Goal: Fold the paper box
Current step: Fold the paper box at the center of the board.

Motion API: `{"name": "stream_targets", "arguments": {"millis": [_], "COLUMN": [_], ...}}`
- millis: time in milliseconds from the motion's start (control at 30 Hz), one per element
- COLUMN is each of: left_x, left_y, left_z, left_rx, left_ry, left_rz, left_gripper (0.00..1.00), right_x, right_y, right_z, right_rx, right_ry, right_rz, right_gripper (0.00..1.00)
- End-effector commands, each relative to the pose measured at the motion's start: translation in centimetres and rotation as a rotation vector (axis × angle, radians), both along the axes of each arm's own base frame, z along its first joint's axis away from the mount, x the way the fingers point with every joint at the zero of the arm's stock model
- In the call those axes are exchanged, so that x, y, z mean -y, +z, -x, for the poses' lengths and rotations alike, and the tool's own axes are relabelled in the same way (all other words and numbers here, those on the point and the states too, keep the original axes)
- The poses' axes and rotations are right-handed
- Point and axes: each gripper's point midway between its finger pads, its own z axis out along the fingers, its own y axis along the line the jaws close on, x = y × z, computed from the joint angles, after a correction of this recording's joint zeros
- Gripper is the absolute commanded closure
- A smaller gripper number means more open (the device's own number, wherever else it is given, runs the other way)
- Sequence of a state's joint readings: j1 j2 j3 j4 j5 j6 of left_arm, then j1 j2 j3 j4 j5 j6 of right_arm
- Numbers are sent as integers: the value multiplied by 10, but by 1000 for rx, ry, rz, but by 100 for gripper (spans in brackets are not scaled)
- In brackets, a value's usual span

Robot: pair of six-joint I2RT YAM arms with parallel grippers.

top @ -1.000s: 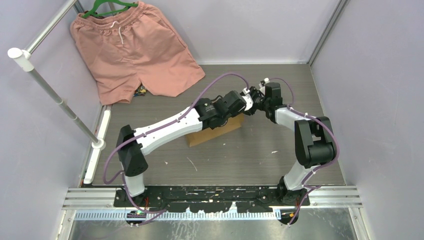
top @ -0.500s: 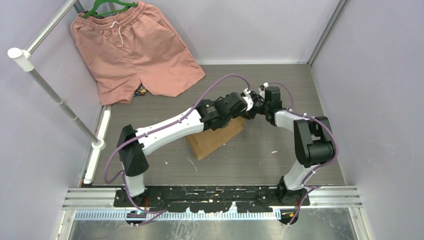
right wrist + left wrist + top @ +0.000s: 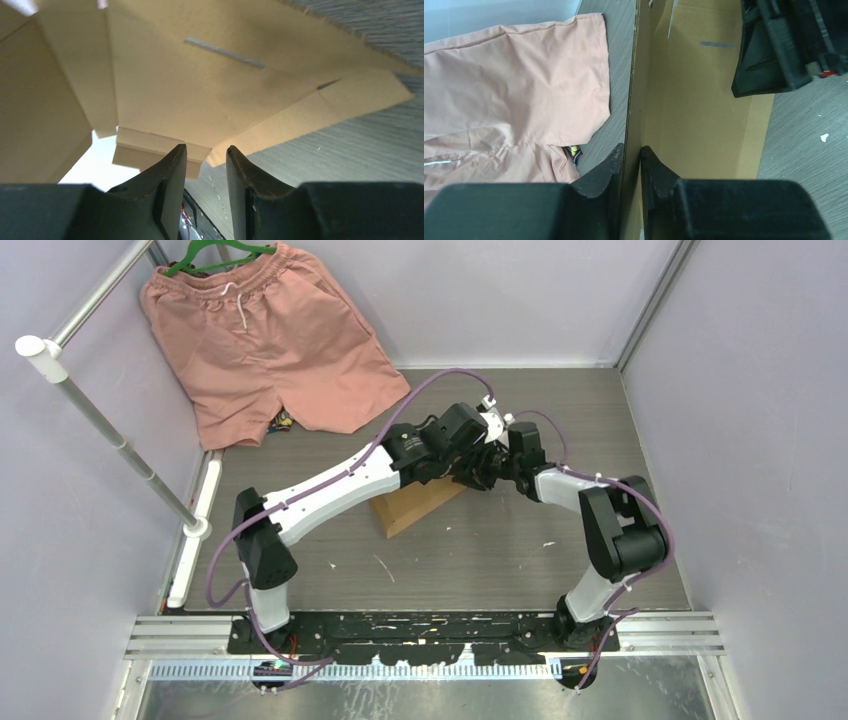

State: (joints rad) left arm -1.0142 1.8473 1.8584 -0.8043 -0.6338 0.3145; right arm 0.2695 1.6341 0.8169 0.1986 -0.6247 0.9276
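Observation:
The paper box is a brown cardboard sheet, partly folded and held tilted off the table under both wrists. In the left wrist view my left gripper is shut on a thin upright panel of the box, one finger on each face. My left gripper and right gripper meet over the box's far right end. In the right wrist view my right gripper stands open just under the box's underside. A small folded tab sits at its left fingertip.
Salmon-pink shorts on a green hanger lie at the back left, also beside the box in the left wrist view. A metal rail slants along the left side. Purple walls enclose the table on three sides.
The left gripper shifted slightly back and the right gripper slightly forward, carrying the box; its visible part swung and shrank under the left arm. The right jaws narrowed somewhat.

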Motion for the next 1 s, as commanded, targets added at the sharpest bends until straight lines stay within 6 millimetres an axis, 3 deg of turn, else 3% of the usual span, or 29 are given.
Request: {"name": "stream_targets", "arguments": {"millis": [0,200,400,633,733,833,967], "left_x": [10,13,19,17,-13,-57,-116], "left_y": [27,32,34,32,21,10,-11], "left_z": [0,0,-2,-9,-25,-41,-52], "left_rx": [32,33,36,24,-9,-80,-147], "left_ry": [-15,-25,-39,-26,57,164,323], "left_rz": [98,120,143,153,158,259,365], "left_gripper": [82,81,81,81,78,59,50], "right_x": [-12,-32,-37,-42,-40,-41,-44], "right_y": [-7,-22,-37,-31,-25,-19,-17], "right_z": [-22,-41,-51,-57,-49,-41,-25], "right_rx": [29,5,-11,12,27,29,17], "right_ry": [-44,-63,-110,-122,-101,-55,21], "right_rz": [-33,-57,-10,-11,0,12,29], "right_gripper": [60,64,67,68,65,62,61]}}
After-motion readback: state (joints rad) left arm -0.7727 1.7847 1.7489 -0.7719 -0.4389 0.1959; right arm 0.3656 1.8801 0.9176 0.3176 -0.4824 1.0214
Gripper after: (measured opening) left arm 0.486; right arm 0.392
